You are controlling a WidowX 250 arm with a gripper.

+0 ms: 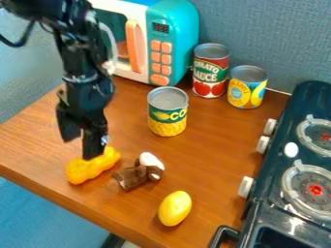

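Note:
The black gripper [81, 146] hangs at the left over the wooden counter, its fingers apart. One fingertip overlaps the upper part of an orange-yellow, lumpy, elongated object [89, 168]; whether they touch I cannot tell. Just right of that object lies a small brown and white toy [137, 173]. A smooth yellow oval, like a lemon or egg [174, 208], rests nearer the counter's front edge. Farther back stands a corn can [167, 112] with a green and yellow label.
At the back are a teal and white toy microwave [173, 48], a red tomato sauce can [210, 72] and a yellow can [246, 89]. A dark toy stove [275, 169] with burners and white knobs occupies the right side. The wooden counter [213, 145] ends along the lower left.

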